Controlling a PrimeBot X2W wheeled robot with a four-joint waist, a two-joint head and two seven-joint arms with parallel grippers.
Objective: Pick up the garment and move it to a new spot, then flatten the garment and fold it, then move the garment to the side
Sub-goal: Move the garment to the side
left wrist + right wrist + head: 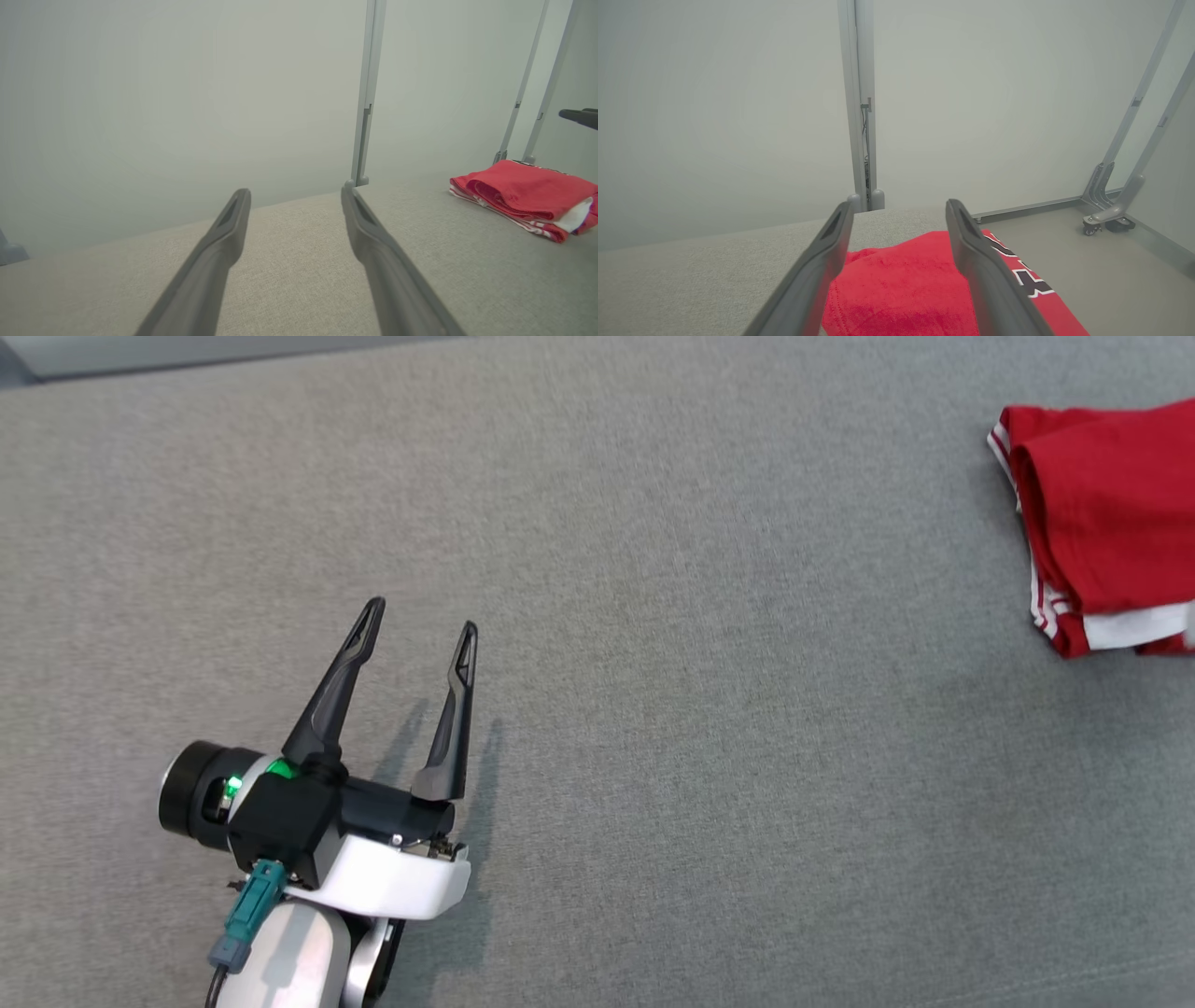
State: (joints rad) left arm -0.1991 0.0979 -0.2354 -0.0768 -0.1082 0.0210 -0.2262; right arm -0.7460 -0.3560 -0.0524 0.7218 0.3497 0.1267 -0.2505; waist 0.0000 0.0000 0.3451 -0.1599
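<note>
The garment [1102, 523] lies folded in a red bundle with white trim at the far right of the grey cloth surface [653, 709], running off the right edge of the head view. You therefore cannot read its full outline there. The part that shows runs more away from the robot than across it, with the rounded fold edge facing left, toward the middle of the surface.

Your right gripper [899, 204] is by far the nearer one. In the right wrist view the bundle lies directly under its two fingers, which are spread wide with nothing pinched between them, and they look to be clear of the cloth. They point out past the far edge of the surface toward the wall.

Your left gripper [422, 614] is well apart from the garment, at the lower left of the head view. Its jaws are released and empty, and its fingers point away from the robot and tilt slightly right.

Judging by the neat fold and where it lies, the garment looks already set aside. If any adjustment is needed, it falls to your right arm.
</note>
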